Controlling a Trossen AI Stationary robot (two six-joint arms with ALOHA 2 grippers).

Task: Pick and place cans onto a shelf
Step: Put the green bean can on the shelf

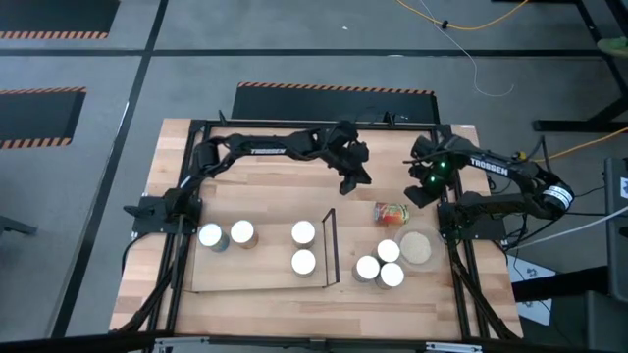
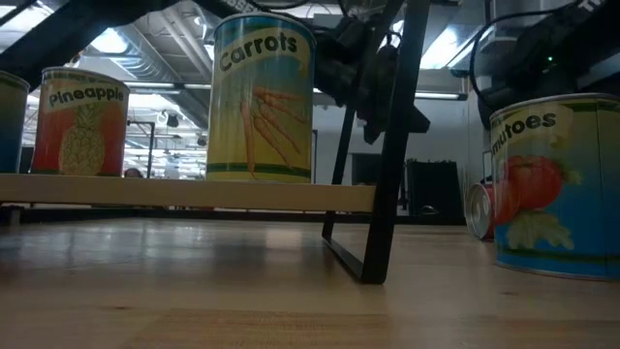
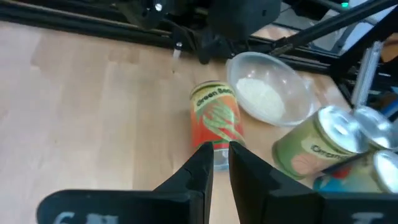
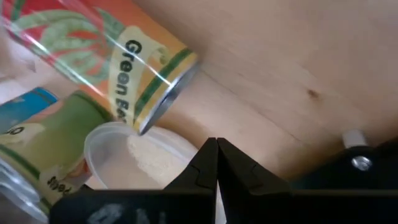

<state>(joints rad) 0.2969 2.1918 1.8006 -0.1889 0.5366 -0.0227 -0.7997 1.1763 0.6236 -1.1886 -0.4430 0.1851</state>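
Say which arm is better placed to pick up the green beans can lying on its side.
Probably the right. The right gripper hangs just beside the tipped green beans can, fingers shut. The left gripper is also near, slightly farther off, nearly shut, aimed at it from the shelf side.

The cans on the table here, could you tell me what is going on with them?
Four cans stand upright on the shelf. Three more stand together on the table beside a beige dish, and a green beans can lies on its side nearby. The left gripper hangs above the table close to the fallen can, fingers nearly closed on nothing. The right gripper, shut and empty, hangs on its other side.
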